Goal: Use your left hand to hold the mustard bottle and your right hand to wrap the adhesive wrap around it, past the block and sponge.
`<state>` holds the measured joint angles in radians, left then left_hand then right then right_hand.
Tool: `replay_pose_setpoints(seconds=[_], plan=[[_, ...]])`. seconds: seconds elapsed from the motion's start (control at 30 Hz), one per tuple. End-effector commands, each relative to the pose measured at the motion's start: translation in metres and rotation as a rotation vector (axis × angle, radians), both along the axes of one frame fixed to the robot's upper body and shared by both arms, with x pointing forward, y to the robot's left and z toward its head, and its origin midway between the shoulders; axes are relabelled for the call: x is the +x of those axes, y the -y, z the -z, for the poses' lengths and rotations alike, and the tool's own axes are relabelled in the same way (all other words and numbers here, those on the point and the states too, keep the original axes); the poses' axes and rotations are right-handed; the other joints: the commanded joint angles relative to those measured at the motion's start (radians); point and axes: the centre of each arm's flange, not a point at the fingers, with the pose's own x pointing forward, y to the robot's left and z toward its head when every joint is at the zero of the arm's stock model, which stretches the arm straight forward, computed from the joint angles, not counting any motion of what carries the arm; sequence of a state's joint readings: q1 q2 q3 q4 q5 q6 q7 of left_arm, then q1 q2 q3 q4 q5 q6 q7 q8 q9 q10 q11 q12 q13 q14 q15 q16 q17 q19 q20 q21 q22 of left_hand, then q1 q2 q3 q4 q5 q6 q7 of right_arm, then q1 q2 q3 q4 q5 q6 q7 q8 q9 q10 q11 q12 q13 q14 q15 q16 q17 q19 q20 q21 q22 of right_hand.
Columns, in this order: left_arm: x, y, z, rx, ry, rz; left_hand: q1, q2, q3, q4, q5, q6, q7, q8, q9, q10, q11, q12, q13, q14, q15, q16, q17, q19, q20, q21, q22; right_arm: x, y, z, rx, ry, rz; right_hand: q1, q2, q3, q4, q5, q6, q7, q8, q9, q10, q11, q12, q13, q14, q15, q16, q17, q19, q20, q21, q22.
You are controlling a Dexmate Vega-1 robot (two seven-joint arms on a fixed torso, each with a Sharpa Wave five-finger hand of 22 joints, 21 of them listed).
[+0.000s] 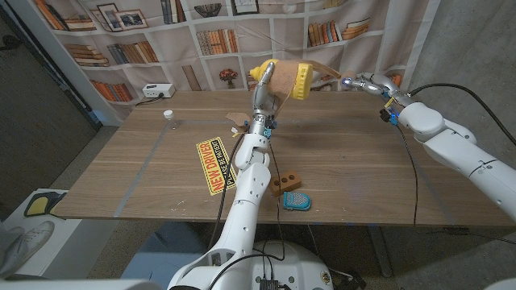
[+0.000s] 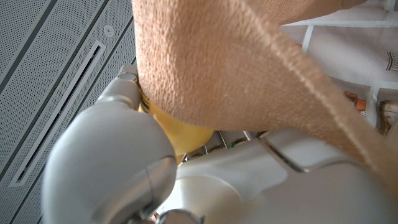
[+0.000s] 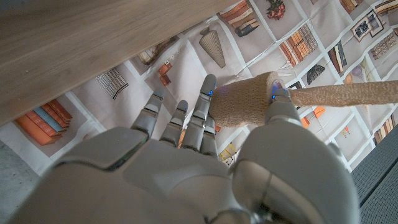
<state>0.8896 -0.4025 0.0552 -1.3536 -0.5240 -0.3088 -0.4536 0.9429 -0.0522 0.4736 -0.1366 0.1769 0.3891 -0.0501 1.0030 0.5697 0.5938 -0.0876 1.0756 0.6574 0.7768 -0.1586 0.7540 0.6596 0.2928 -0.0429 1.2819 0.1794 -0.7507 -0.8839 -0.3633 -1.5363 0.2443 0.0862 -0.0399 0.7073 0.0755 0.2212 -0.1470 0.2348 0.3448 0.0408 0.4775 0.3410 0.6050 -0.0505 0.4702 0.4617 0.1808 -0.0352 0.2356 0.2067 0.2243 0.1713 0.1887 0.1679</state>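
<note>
Left robot hand: the left robot hand (image 1: 263, 90) is raised above the far middle of the table (image 1: 347, 153) and grasps the mustard bottle (image 1: 292, 80), holding it on its side in the air with the yellow cap end toward the left; in the left wrist view the left robot hand (image 2: 124, 149) closes around the yellow bottle (image 2: 177, 130).
Mustard bottle: off the table, up in front of the bookshelf backdrop (image 1: 161, 36); part of its body is covered by tan wrap.
Adhesive wrap: the tan adhesive wrap (image 1: 322, 74) runs as a stretched strip from the bottle to the right; in the left wrist view the wrap (image 2: 224, 62) lies across the bottle.
Right robot hand: the right robot hand (image 1: 372, 82) is raised at the far right and grasps the roll of wrap; in the right wrist view the right robot hand (image 3: 205, 155) pinches the roll (image 3: 245, 102) between thumb and fingers, with the strip leading away from it.
Block: the brown block (image 1: 286, 183) lies on the near part of the table, beside the left arm.
Sponge: the blue sponge (image 1: 296, 200) lies just nearer than the block, by the near edge.
Sign: a yellow sign (image 1: 213, 165) lies flat to the left of the left arm.
Small container: a small clear cup (image 1: 169, 116) stands at the far left.
</note>
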Motion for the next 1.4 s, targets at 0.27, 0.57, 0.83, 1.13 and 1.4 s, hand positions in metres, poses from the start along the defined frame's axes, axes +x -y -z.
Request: replay_pose_setpoints(seconds=[0.27,0.57,0.83,1.13,1.4], plan=[[-0.001,-0.001,-0.012,-0.019,0.02,0.017,0.236,0.241,0.004,0.0,0.007,-0.003,-0.001,0.01,0.002,-0.001,-0.004,0.007,0.0,0.004,0.002,-0.004,0.002,-0.001,-0.003,-0.005,0.001,0.002,-0.014,0.033,-0.036,-0.082,-0.025,-0.001,0.009,0.007,0.003,0.004,0.107,-0.099,0.006,0.005,0.003,0.005,-0.004,0.007,0.003,-0.043,-0.006,0.004,0.0,-0.003,-0.001,0.002],[0.001,-0.005,-0.013,-0.031,0.019,0.0,0.236,0.241,0.005,0.0,0.007,-0.004,0.0,0.011,0.0,-0.002,-0.003,0.007,-0.001,0.002,0.003,-0.005,0.002,0.0,-0.002,-0.005,0.001,-0.006,-0.022,0.051,-0.099,-0.12,-0.042,0.0,0.01,0.008,0.002,0.004,0.107,-0.099,0.005,0.005,0.003,0.004,-0.005,0.007,0.0,-0.042,-0.008,0.004,-0.001,-0.001,-0.001,0.002],[0.003,-0.01,-0.013,-0.044,0.018,-0.027,0.236,0.241,0.006,0.0,0.007,-0.003,0.0,0.012,-0.004,-0.004,-0.004,0.009,0.001,0.003,0.003,-0.006,0.002,0.0,-0.002,-0.005,0.001,-0.019,-0.031,0.061,-0.148,-0.126,-0.062,0.0,0.01,0.008,0.002,0.004,0.108,-0.099,0.005,0.005,0.003,0.001,-0.006,0.007,-0.002,-0.042,-0.009,0.004,-0.003,-0.002,-0.002,0.002],[0.008,-0.013,-0.012,-0.047,0.016,-0.068,0.236,0.241,0.005,-0.001,0.007,-0.005,0.0,0.016,-0.004,-0.002,0.001,0.01,-0.001,0.007,0.004,-0.006,-0.001,0.002,-0.002,-0.004,0.002,-0.037,-0.052,0.053,-0.275,-0.048,-0.063,0.0,0.01,0.009,0.002,0.004,0.108,-0.099,0.004,0.005,0.003,0.004,-0.007,0.007,-0.004,-0.043,-0.01,0.005,-0.009,0.003,-0.003,0.002],[0.014,-0.019,-0.012,-0.059,0.013,-0.121,0.236,0.241,0.006,-0.001,0.007,-0.006,-0.001,0.018,-0.006,-0.002,-0.001,0.01,-0.003,0.005,0.003,-0.007,-0.001,0.001,-0.003,-0.005,0.001,-0.043,-0.06,0.05,-0.234,-0.049,-0.136,-0.001,0.01,0.009,0.002,0.003,0.108,-0.1,0.003,0.005,0.001,0.002,-0.009,0.006,-0.005,-0.045,-0.01,0.005,-0.01,0.003,-0.003,0.002]])
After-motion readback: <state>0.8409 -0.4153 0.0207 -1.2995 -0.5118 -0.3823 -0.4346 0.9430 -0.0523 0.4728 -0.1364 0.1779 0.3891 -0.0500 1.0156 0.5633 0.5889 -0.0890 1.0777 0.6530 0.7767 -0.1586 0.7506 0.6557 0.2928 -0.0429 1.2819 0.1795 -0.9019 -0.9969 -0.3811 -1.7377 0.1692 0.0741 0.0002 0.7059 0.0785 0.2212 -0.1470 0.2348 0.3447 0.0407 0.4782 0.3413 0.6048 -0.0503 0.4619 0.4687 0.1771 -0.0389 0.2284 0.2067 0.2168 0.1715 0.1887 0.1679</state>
